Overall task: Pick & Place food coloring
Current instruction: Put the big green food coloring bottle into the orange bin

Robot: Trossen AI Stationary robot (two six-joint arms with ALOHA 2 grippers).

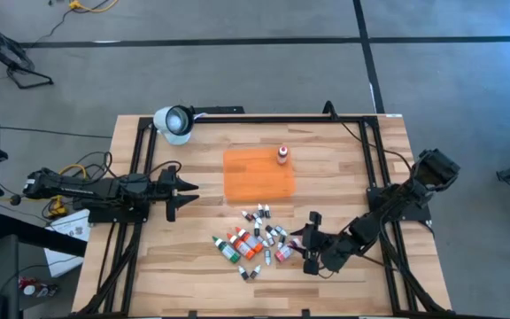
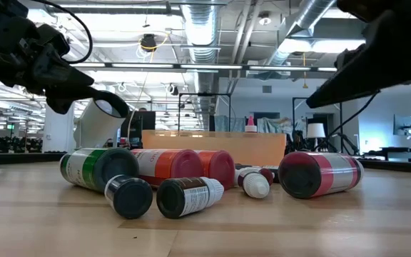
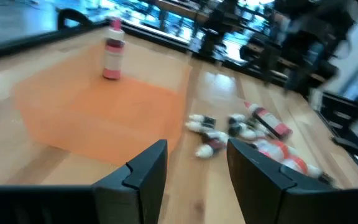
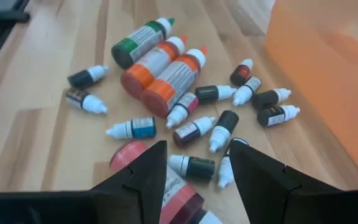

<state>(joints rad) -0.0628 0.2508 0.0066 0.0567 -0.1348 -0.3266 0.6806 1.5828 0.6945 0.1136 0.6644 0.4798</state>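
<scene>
The food coloring [image 1: 255, 241] is a heap of small bottles lying on their sides on the wooden table: green, orange and red ones with white caps [image 4: 160, 59] and several small vials [image 4: 194, 127]. One more bottle [image 1: 282, 156] stands upright on the flat orange tray [image 1: 258, 175]. My right gripper [image 4: 194, 171] is open and slants down over the heap's right end, with small vials showing between its fingers and a red bottle [image 4: 132, 155] partly behind one finger. My left gripper [image 3: 197, 180] is open at the table's left, pointing toward the tray.
A white round lamp-like object [image 1: 173, 122] sits at the table's far left corner. A black frame [image 1: 370, 168] runs along the table's sides. Bare wood lies near the front edge [image 1: 237, 297] and between the tray and the heap.
</scene>
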